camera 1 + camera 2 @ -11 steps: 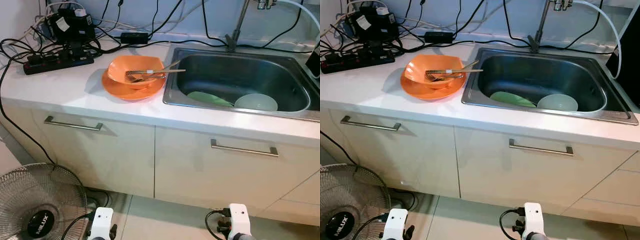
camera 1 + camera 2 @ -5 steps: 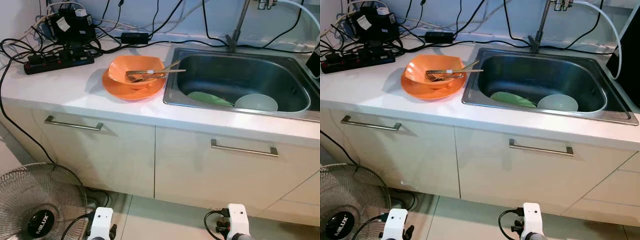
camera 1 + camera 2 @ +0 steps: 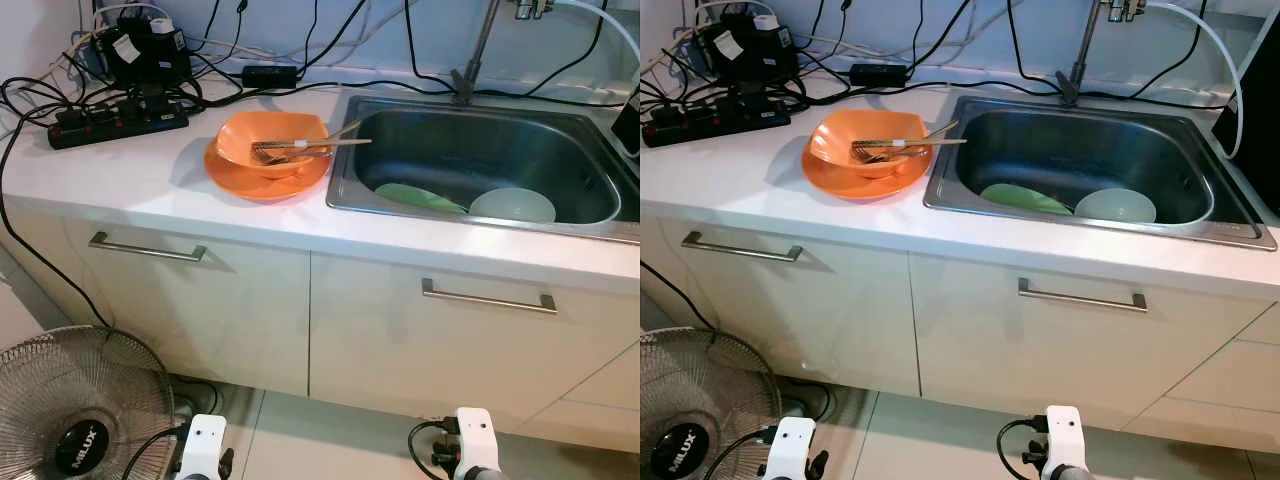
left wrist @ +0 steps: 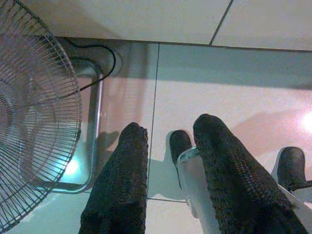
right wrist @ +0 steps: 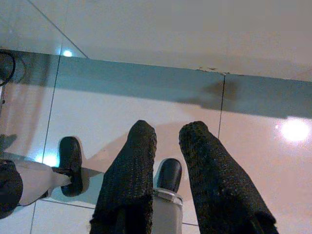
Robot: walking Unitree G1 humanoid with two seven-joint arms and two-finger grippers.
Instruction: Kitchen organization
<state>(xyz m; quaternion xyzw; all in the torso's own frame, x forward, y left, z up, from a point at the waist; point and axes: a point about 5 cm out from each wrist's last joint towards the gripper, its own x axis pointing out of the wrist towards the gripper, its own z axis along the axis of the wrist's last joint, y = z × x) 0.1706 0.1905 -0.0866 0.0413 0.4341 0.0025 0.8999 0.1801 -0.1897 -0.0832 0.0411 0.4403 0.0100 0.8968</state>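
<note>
Orange bowl sits on an orange plate on the white surface, just left of the sink, with at least 3 utensils lying across it, handles pointing toward the sink. Both arms hang low, well below it: left end effector and right end effector each slightly spread, holding nothing, pointing at the floor. Left arm looks nearer the bowl.
</note>
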